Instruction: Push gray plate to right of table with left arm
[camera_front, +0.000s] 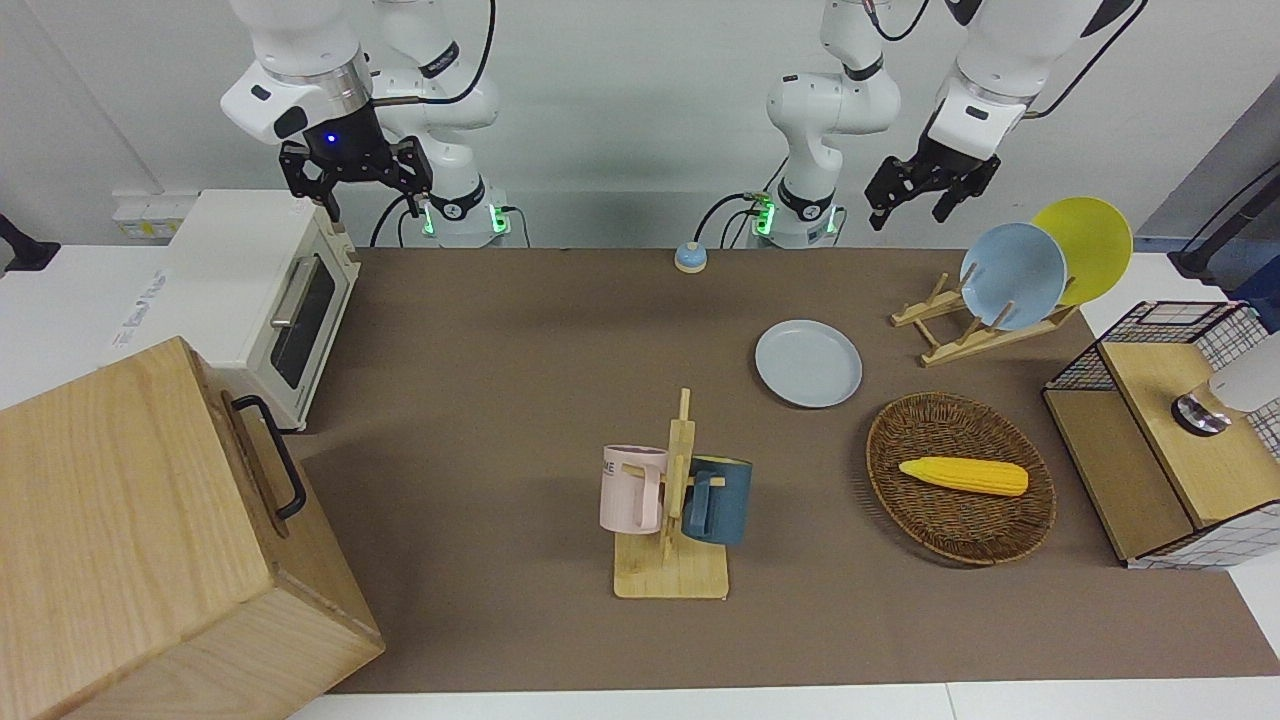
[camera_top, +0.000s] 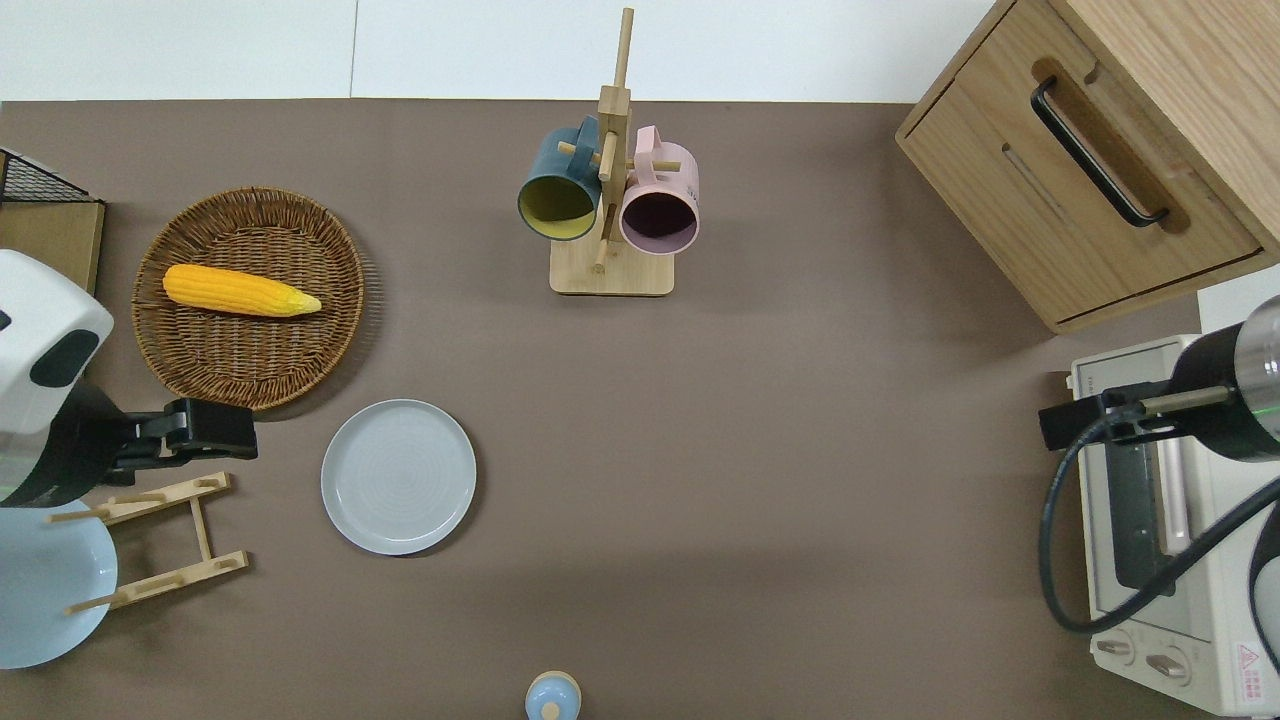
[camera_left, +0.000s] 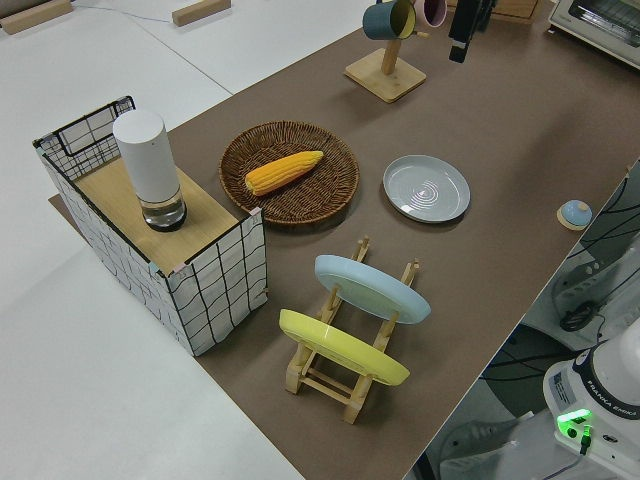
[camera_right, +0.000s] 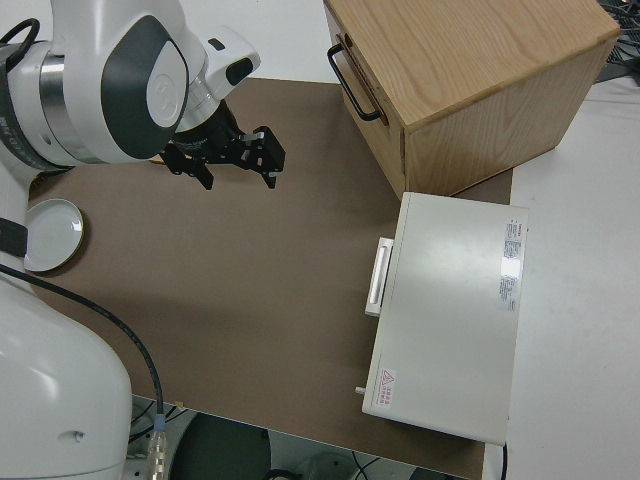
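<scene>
pale gray plate (camera_front: 808, 363) lying flat on the brown surface (camera_front: 500, 400), just beside the wicker basket (camera_front: 960, 478) holding the corn (camera_front: 963, 476), a bit nearer to the robots than that basket. touching nothing else. wooden dish rack (camera_front: 975, 325) close by toward the left arm's end, carrying a sky-blue plate (camera_front: 1012, 275) and a yellow plate (camera_front: 1085, 248). left gripper (camera_front: 921, 198) up in the air, over the spot between basket and rack going by the overhead view, jaws spread apart with nothing in them, clear of the plate. right gripper (camera_front: 353, 180) parked, jaws wide open and empty too. mug stand (camera_front: 675, 500) out mid-surface.
</scene>
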